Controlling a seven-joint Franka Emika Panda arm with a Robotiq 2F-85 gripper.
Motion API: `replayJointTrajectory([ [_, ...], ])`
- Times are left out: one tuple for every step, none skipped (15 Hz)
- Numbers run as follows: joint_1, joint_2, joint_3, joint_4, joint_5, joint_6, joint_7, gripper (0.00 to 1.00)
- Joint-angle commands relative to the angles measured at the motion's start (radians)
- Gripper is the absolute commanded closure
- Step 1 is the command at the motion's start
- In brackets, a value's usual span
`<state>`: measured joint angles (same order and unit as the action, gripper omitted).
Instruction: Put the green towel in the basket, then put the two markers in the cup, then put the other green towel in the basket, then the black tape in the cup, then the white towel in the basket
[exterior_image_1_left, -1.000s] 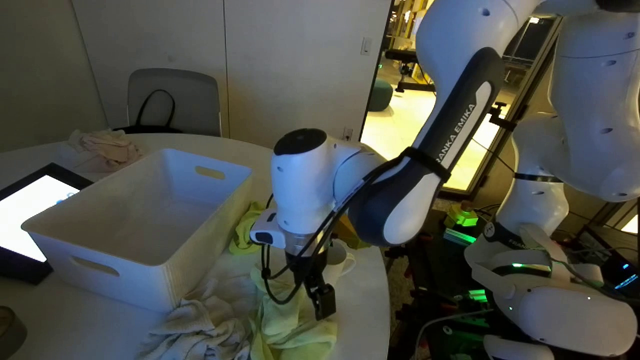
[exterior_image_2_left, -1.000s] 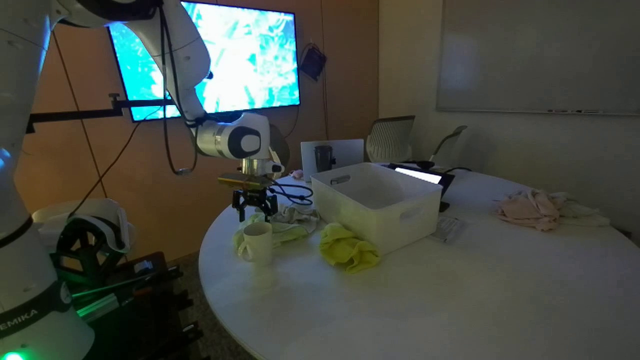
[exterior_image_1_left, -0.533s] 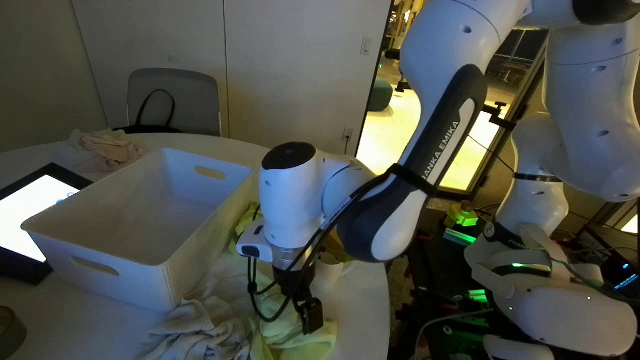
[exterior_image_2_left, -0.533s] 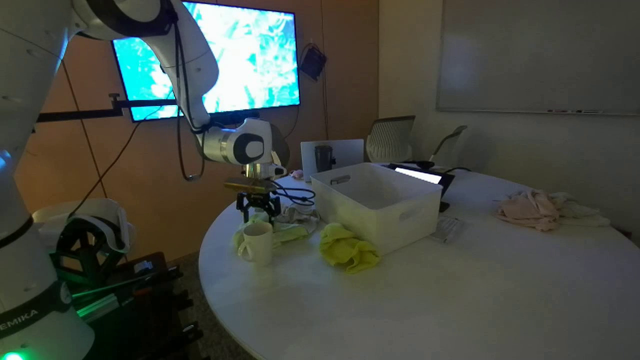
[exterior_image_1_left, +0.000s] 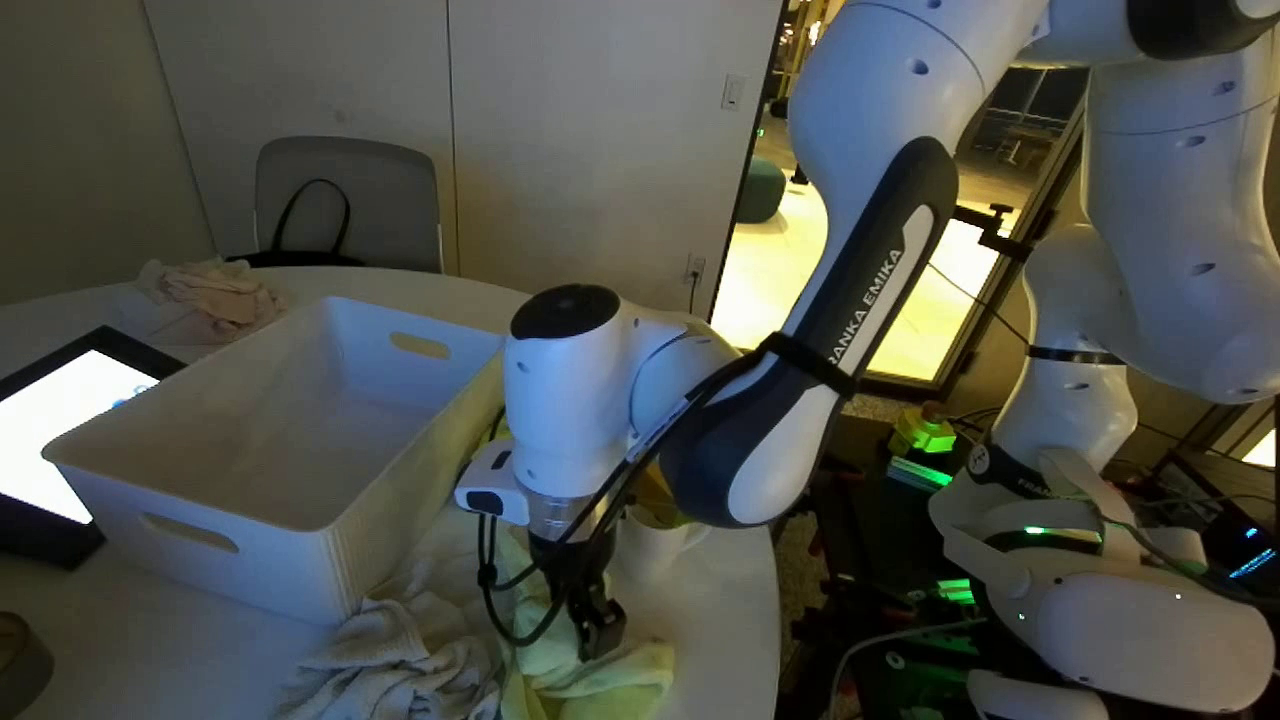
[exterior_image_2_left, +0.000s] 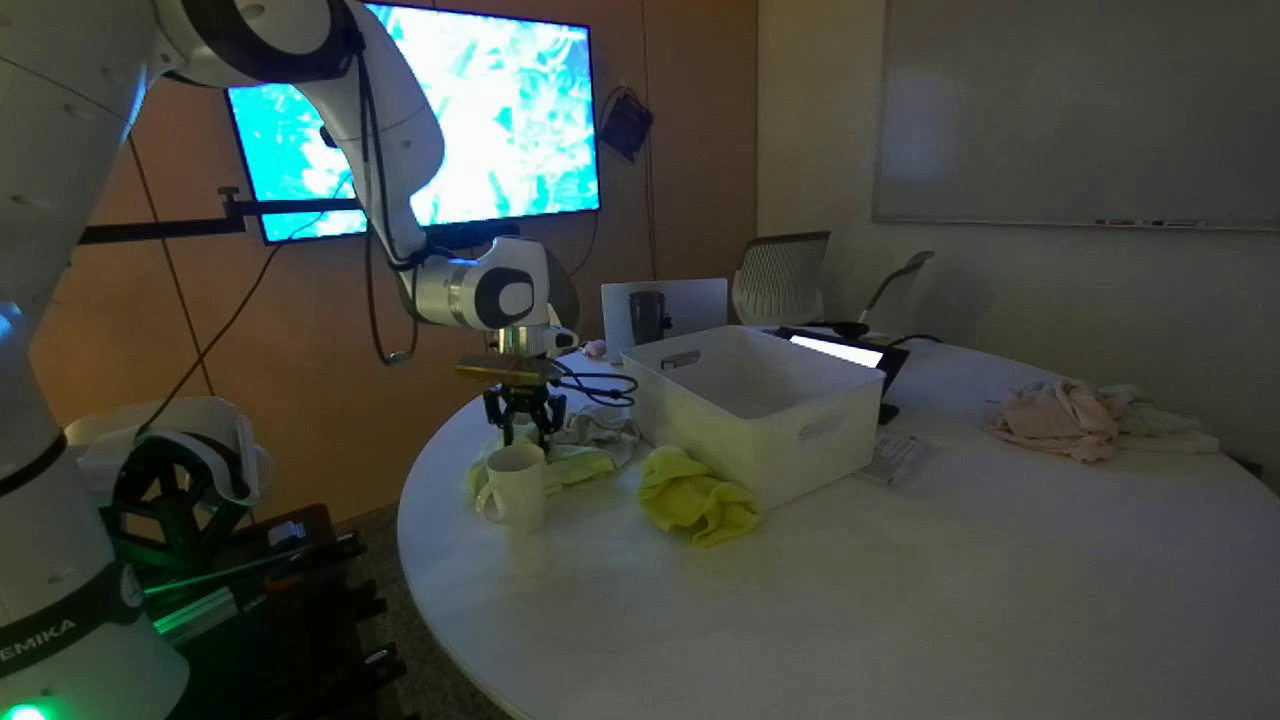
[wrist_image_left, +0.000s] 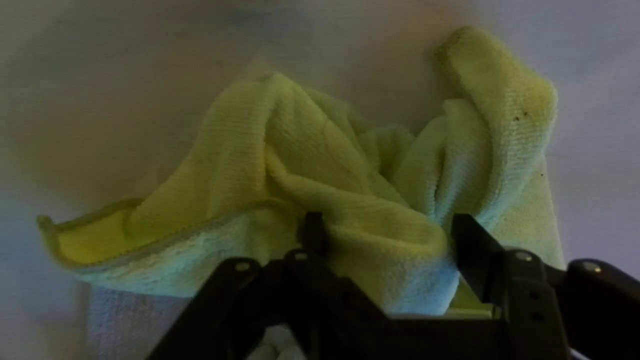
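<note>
claw (wrist_image_left: 389, 225) now lower, narrower, astride fold of green towel (wrist_image_left: 300, 150)

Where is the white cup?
In an exterior view, the white cup stands at left on the table, left of the bright green towel and in front of the paler green towel.

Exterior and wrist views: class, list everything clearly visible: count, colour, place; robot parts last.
Basket: 1, white, on table.
Cup: 1, white, on table.
Green towels: 2, lime, one beside basket, one near cup.
White towel: 1, whitish, beside basket.
Cloths: 2, pink and whitish, on table.
Tablet: 1, black, beside basket.
Panel: 1, grey, on table.
Cylinder: 1, black, by panel.
Chairs: at least 2, greyish, around table.
Bag: 1, black, by chair.
Screen: 1, bluish, on brown wall.
Whiteboard: 1, white, on pale wall.
Robot arm: 1, mostly white, over table.
Gripper: 1, black, at green towel near cup.
</note>
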<state>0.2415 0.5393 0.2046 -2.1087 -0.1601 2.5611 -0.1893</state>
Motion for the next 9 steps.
replayJointTrajectory([
  [0.013,-0.011,-0.012,0.025,-0.024,-0.013,0.011,0.64],
  [0.013,-0.012,-0.014,0.028,-0.027,-0.011,0.013,0.70],
  [0.013,-0.015,-0.017,0.032,-0.031,-0.009,0.016,0.77],
  [0.010,-0.017,-0.017,0.035,-0.030,-0.011,0.016,0.86],
  [0.008,-0.021,-0.018,0.039,-0.025,-0.011,0.019,0.93],
  [0.006,-0.026,-0.019,0.041,-0.024,-0.013,0.021,0.95],
  [0.006,-0.032,-0.024,0.044,-0.027,-0.017,0.021,0.97],
  [0.001,-0.033,-0.021,0.046,-0.019,-0.008,0.020,0.98],
  [0.005,-0.040,-0.031,0.048,-0.026,-0.011,0.032,0.97],
])
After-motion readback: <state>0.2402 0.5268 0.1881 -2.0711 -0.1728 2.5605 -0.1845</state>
